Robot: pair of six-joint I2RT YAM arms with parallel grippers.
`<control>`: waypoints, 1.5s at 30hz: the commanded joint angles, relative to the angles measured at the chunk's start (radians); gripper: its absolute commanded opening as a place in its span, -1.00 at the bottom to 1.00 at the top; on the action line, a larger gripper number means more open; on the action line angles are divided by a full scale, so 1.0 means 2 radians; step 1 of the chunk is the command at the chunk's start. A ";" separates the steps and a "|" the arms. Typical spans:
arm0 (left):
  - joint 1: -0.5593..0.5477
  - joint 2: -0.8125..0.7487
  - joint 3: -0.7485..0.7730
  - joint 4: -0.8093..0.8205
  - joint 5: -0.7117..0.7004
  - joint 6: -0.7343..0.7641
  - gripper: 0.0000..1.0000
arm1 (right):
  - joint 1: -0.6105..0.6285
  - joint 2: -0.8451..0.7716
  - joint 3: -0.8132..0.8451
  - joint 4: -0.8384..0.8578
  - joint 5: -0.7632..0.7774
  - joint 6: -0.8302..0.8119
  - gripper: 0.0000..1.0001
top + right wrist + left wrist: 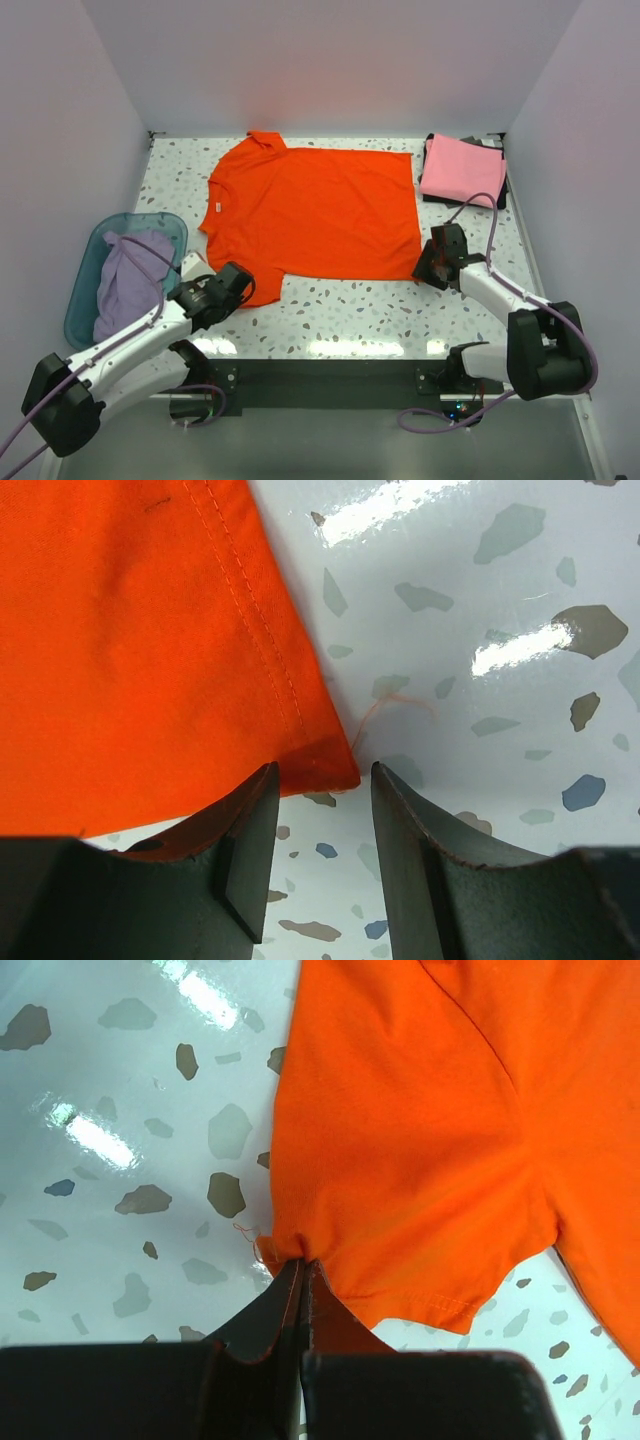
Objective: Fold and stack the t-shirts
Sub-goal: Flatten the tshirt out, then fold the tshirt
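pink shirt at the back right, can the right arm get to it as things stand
Probably yes. The right gripper stands open at the orange shirt's hem corner, holding nothing, and the folded pink shirt lies just beyond it with only bare table between.

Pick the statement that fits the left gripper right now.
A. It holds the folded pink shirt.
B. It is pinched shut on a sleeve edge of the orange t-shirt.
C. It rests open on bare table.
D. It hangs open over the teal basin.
B: in the left wrist view the left gripper has its jaws closed together on the sleeve hem of the orange t-shirt, and the cloth puckers there.
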 commanded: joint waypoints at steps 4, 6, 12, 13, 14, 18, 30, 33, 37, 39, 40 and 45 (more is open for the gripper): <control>0.002 -0.018 0.029 -0.028 -0.003 0.015 -1.00 | -0.002 0.005 0.006 0.010 0.012 0.013 -0.40; 0.002 -0.023 0.033 -0.033 -0.003 0.020 -1.00 | -0.002 0.005 0.005 0.011 0.009 0.012 -0.52; 0.002 -0.049 0.054 -0.063 -0.003 0.026 -1.00 | -0.004 -0.034 0.011 -0.026 0.017 0.002 -1.00; 0.002 -0.053 0.059 -0.067 0.000 0.026 -1.00 | -0.005 -0.042 0.016 -0.033 0.016 0.001 -1.00; 0.002 -0.056 0.060 -0.075 0.001 0.027 -1.00 | -0.006 -0.059 0.017 -0.039 0.017 -0.001 -1.00; 0.000 -0.071 0.063 -0.094 0.010 0.029 -1.00 | -0.007 -0.097 0.023 -0.077 0.021 -0.008 -1.00; 0.010 0.001 0.138 -0.002 -0.053 0.143 -1.00 | -0.009 -0.035 0.078 -0.060 0.017 -0.029 -1.00; 0.067 0.074 0.180 0.070 -0.029 0.201 -1.00 | -0.011 0.020 0.127 -0.059 0.018 -0.037 -1.00; 0.101 0.173 0.232 0.124 -0.007 0.245 -1.00 | -0.013 0.093 0.198 -0.064 0.012 -0.045 -1.00; 0.113 0.203 0.267 0.137 0.006 0.255 -1.00 | -0.015 0.119 0.235 -0.065 0.012 -0.046 -1.00; 0.126 0.218 0.277 0.148 0.010 0.266 -1.00 | -0.020 0.134 0.247 -0.064 0.010 -0.047 -1.00; 0.163 0.307 0.347 0.163 0.034 0.287 -1.00 | -0.040 0.211 0.312 -0.065 -0.016 -0.044 -1.00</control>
